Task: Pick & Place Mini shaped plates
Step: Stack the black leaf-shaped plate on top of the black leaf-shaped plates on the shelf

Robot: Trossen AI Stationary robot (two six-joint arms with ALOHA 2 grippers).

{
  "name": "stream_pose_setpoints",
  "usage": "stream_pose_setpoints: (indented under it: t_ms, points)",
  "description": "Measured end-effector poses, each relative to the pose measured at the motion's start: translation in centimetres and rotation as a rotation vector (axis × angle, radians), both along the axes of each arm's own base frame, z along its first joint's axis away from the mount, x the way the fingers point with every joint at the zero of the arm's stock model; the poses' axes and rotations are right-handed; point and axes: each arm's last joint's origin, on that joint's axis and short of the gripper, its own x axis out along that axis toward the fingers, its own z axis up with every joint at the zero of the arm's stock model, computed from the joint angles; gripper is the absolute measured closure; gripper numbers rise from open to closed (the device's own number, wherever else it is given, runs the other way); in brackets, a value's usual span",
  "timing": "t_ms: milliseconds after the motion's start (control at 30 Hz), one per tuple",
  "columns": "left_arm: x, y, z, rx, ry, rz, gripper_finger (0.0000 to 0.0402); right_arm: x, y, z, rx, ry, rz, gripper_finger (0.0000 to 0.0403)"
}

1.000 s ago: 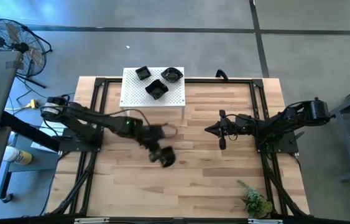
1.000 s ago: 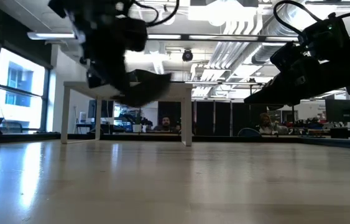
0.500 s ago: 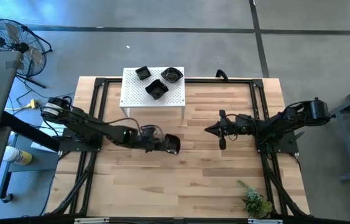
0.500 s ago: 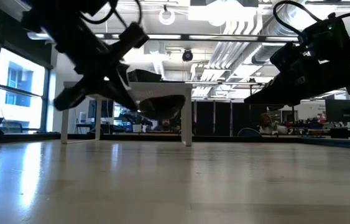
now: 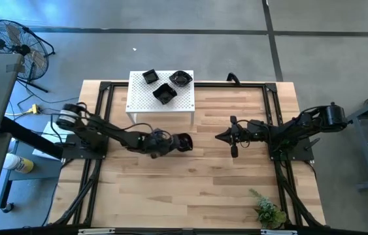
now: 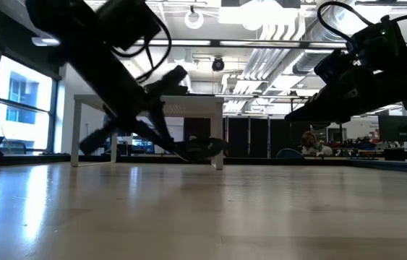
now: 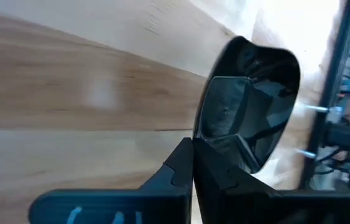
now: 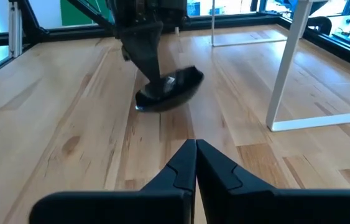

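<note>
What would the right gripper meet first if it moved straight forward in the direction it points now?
Probably the black plate that the left gripper holds low above the table; it lies ahead of the right gripper, with only bare wood between. Depth is uncertain.

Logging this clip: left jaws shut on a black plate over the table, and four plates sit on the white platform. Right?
Not quite. The high view shows three plates on the platform, not four. The left gripper is shut on a plate over the table.
</note>
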Motion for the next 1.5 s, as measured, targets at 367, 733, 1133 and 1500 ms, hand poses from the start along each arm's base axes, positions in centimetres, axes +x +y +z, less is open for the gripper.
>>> stream_pose_setpoints:
  t_ms: [367,733,1133,1500]
  points:
    - [1.1,0.5,-1.7,-0.027,-0.010,-0.046,0.0389,0.0,0.0,-0.2,-0.006,0.020,-0.002,0.0397]
    - [1.3,1.3,-0.7,0.141,0.001,-0.316,0.0329,0.0,0.0,-0.2,-0.003,0.020,-0.002,0.0398]
    - [0.4,2.2,2.4,0.378,0.011,-0.594,0.0327,0.0,0.0,-0.2,0.013,0.019,-0.006,0.0399]
    - [-4.6,-0.9,8.9,0.978,-0.102,-0.963,0.0390,1.6,-0.2,1.1,0.186,-0.013,-0.052,0.0400]
